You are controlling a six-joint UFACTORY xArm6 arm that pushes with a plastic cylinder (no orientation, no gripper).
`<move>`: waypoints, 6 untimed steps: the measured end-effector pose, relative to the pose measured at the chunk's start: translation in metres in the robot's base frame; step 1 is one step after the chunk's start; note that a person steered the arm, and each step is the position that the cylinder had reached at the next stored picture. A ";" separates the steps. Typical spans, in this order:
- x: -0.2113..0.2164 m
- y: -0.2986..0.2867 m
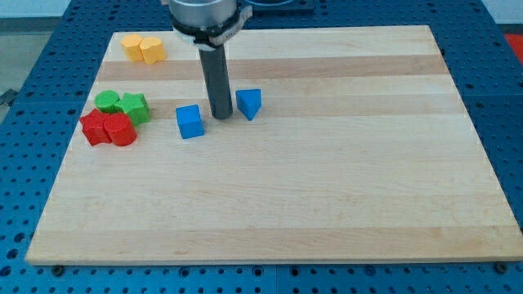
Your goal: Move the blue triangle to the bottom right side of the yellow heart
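The blue triangle [249, 104] lies on the wooden board [327, 188], upper middle-left. My tip [221, 117] stands just to its left, close to it; I cannot tell if they touch. A blue cube [189, 122] lies just left of the tip. The yellow heart [152, 50] sits at the board's top left corner, touching a second yellow block [131, 46] on its left. The triangle is well to the right of and below the heart.
Two green blocks [122, 104] and two red blocks [109, 129] are clustered at the board's left edge. The arm's body [208, 16] hangs over the top middle-left. A blue perforated table surrounds the board.
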State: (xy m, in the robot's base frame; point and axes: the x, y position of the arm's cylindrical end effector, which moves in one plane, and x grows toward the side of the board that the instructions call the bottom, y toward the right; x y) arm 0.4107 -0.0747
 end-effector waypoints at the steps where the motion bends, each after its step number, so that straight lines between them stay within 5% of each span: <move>1: 0.024 0.019; 6: -0.065 0.017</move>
